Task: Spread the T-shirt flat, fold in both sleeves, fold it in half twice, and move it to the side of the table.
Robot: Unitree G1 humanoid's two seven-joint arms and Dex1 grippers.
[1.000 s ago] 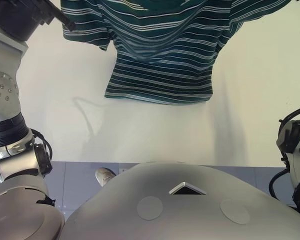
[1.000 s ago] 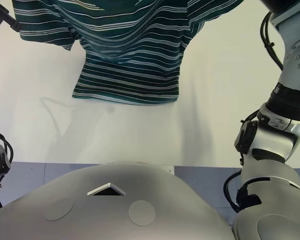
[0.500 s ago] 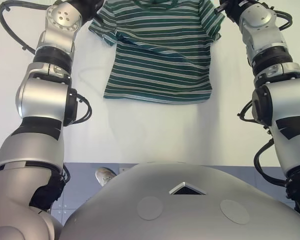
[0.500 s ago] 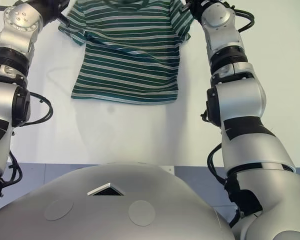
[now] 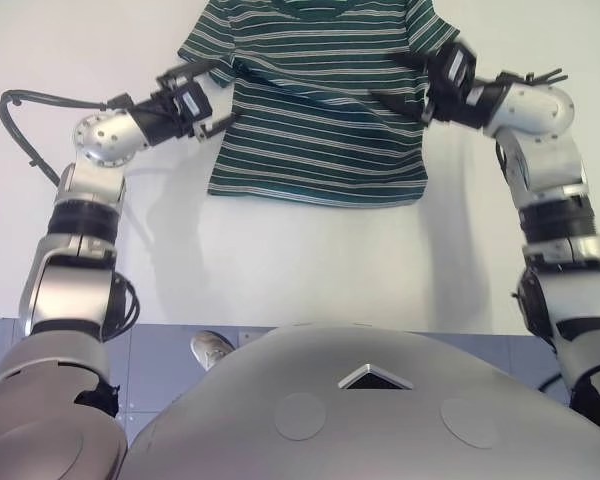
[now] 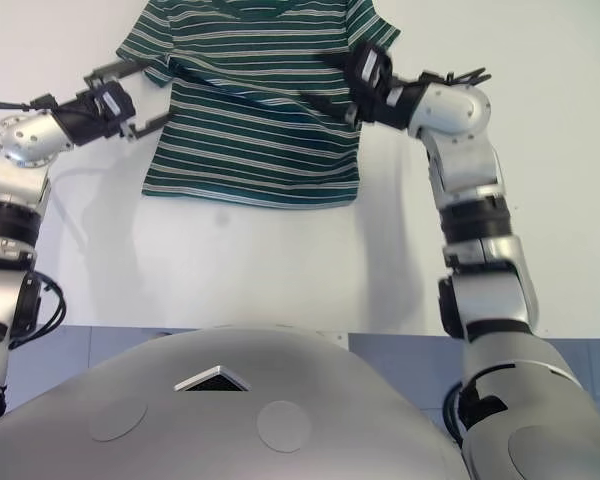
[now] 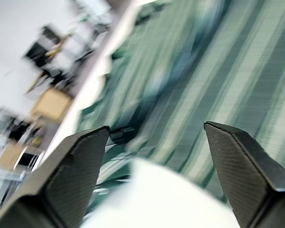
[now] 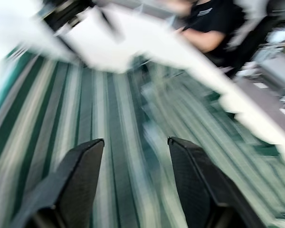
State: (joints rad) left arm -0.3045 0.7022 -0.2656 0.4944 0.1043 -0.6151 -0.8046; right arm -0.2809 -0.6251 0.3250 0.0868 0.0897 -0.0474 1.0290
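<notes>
One green-striped T-shirt [image 5: 320, 120] lies on one white tabletop [image 5: 300, 260]. It has two short sleeves: a left sleeve [image 5: 205, 45] and a right sleeve [image 5: 432, 30]. There are two end effectors, the left end effector [image 5: 214, 95] and the right end effector [image 5: 405, 82], each with two dark fingers [image 7: 76, 175].

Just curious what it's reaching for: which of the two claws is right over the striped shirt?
The right gripper: it is open over the T-shirt's stripes. The left gripper, also open, is over bare table, just beside the shirt's edge.

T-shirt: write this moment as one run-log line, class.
T-shirt spread on table | sleeves unfolded | left gripper open, at left edge | right gripper open, over right edge
</notes>
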